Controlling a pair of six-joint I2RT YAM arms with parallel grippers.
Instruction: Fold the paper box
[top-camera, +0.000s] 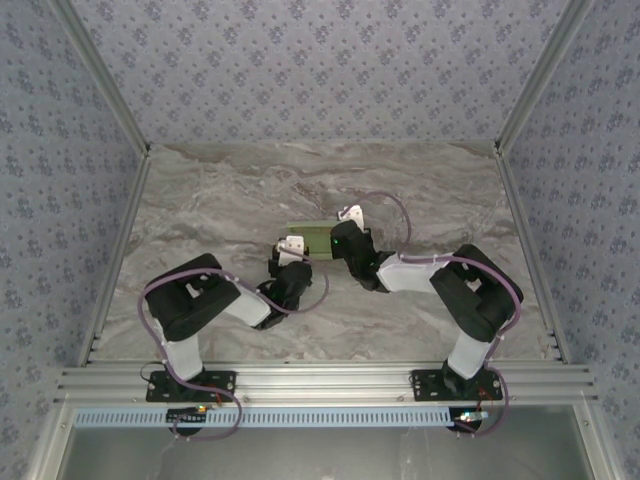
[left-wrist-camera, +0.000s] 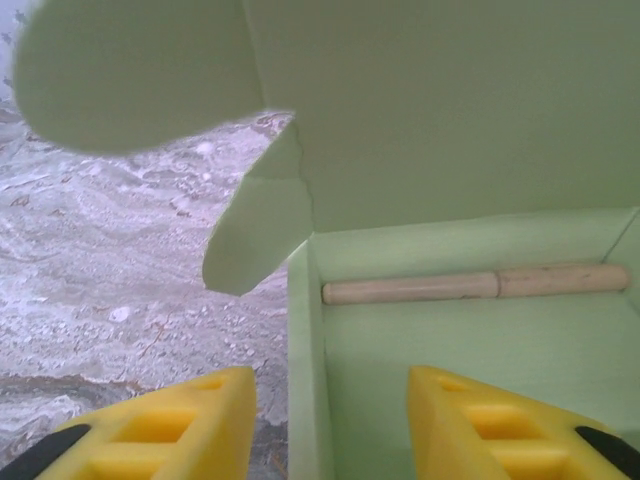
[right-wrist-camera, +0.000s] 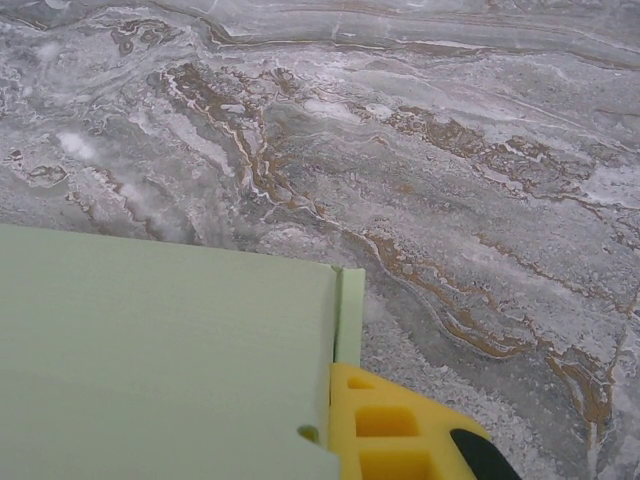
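The pale green paper box sits mid-table between the two grippers. In the left wrist view its lid stands raised, with a rounded flap at the left. A tan wooden stick lies inside against the far wall. My left gripper is open and straddles the box's left wall, one yellow finger outside it and the other inside. My right gripper holds a green card panel. One of its yellow fingers presses the panel's edge, and the card hides the other.
Grey marbled tabletop spreads around the box, bounded by patterned walls and aluminium rails. Both arms reach inward from the near edge. A narrow green tab sticks out beside the right finger.
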